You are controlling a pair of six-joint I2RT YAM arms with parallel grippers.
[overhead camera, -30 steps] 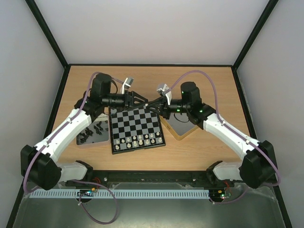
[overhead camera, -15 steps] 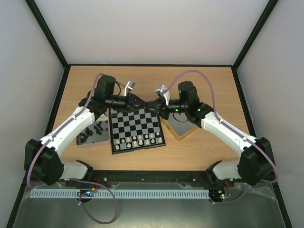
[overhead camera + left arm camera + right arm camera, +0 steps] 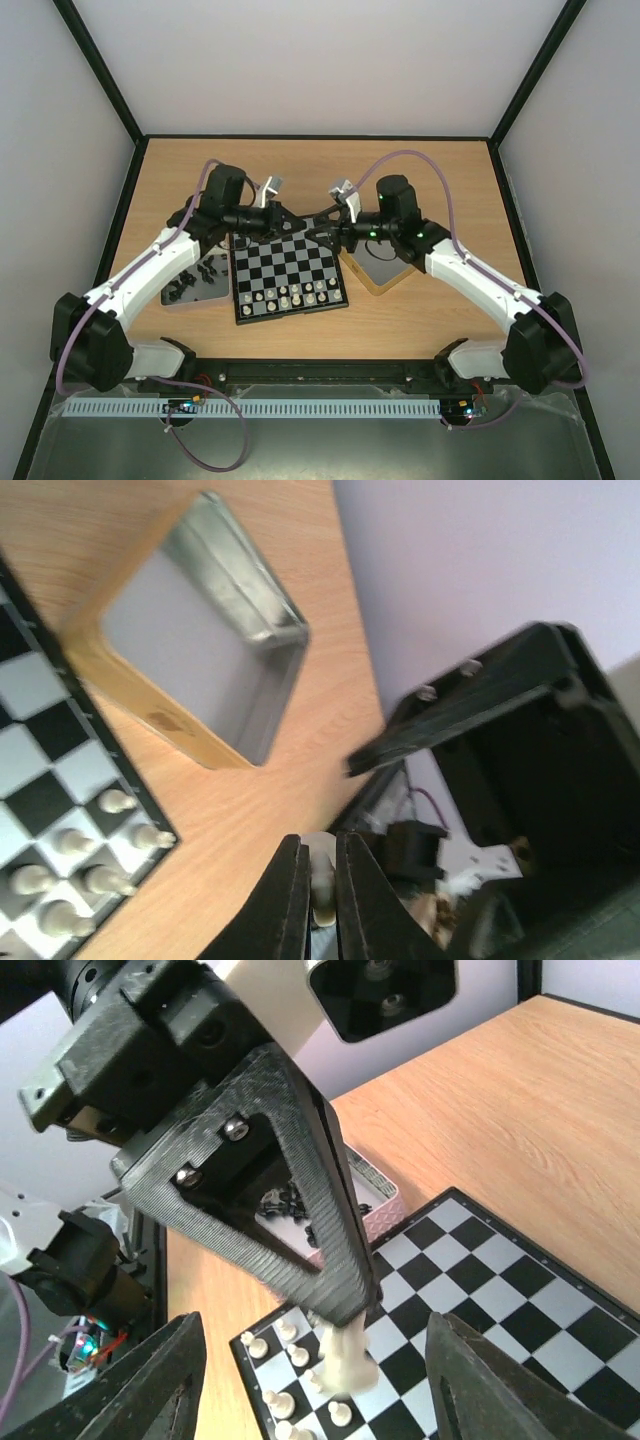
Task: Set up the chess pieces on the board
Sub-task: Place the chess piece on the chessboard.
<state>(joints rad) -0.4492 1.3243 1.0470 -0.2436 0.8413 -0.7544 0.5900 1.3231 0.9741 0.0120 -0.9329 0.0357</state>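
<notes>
Over the far corner of the board (image 3: 283,250), the left gripper (image 3: 320,842) is clamped on a cream-white chess piece (image 3: 347,1355). The right gripper (image 3: 323,233) stands with jaws wide apart, flanking that piece without touching it.

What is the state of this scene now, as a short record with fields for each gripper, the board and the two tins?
left gripper: shut on a cream-white piece, in the air near the board's far edge
right gripper: open, holds nothing
board: cream-white pieces on the near rows, no black ones
left tin: black pieces inside
right tin: right of the board
</notes>
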